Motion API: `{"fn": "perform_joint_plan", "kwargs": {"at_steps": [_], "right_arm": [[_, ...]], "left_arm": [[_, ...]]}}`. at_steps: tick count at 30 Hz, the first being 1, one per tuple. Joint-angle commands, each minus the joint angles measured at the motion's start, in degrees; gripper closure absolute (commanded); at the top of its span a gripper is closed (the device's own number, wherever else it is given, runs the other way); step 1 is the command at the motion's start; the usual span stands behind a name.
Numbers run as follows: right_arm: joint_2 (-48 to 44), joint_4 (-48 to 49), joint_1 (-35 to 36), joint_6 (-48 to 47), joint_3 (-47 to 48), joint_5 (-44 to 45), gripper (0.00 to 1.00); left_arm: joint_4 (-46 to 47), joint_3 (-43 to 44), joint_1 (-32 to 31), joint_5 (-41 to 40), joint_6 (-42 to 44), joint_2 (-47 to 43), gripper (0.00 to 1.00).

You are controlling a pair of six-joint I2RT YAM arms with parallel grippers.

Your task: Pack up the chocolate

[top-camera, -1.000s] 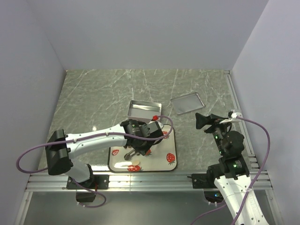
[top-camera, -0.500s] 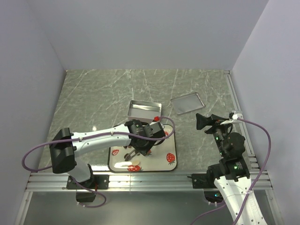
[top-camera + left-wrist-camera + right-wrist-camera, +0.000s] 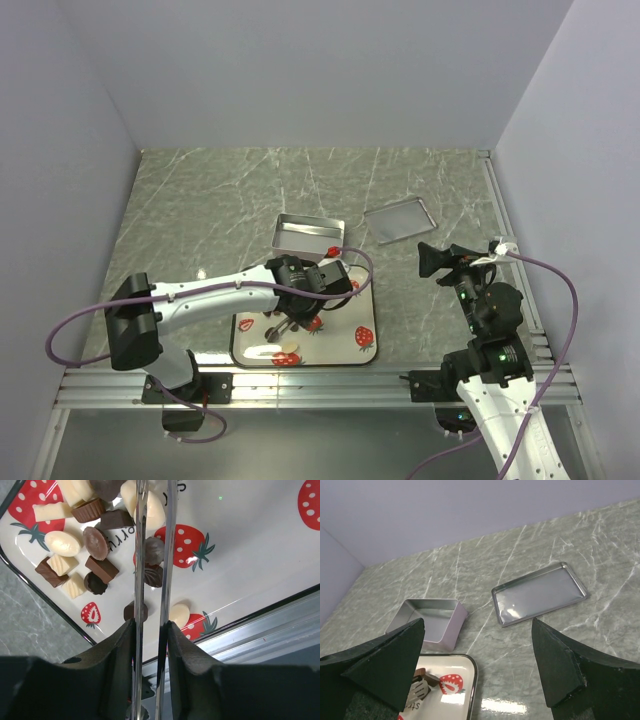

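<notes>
Chocolate (image 3: 95, 542) pieces, dark, tan and cream, are lying clustered on the strawberry-print tray (image 3: 250, 555), just as a second ago. Left gripper (image 3: 154, 495) is hanging over them, its thin fingers drawing closer than before; whether they are pinching a piece I cannot tell. Right gripper (image 3: 479, 630) is staying wide open, holding nothing. Black lettering on the tray is showing too little to read.

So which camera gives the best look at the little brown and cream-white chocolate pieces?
The left wrist view: the brown and cream-white chocolate pieces lie close up on the white strawberry-print tray. The top view shows only distant specks; the right wrist view catches a few brown pieces at the tray's corner.
</notes>
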Motion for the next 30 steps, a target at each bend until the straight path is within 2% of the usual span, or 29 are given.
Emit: {"fn": "perform_joint_plan", "kwargs": {"at_steps": [1,12,17,25,30], "right_arm": [[-0.6,0.6,-0.3,-0.7,0.2,-0.2,0.06],[0.0,0.8,-0.3,-0.8,0.3,0.1,0.06],[0.8,0.7,-0.3,-0.8,0.4,0.4,0.06],[0.9,0.5,-0.3,-0.8,0.5,0.7,0.06],[1.7,0.8,-0.3,-0.9,0.6,0.8,0.06]], "left_arm": [[0.1,2.1,-0.2,-2.4,-0.7,-3.6,0.7],[-0.2,3.2,1.1,-4.8,-0.9,-8.1,0.71],[7.2,1.9,4.1,-2.9,2.0,-9.6,0.71],[21.2,0.9,12.7,-2.4,5.4,-11.3,0.71],[23.3,1.5,17.3,-1.2,6.8,-9.9,0.71]]}}
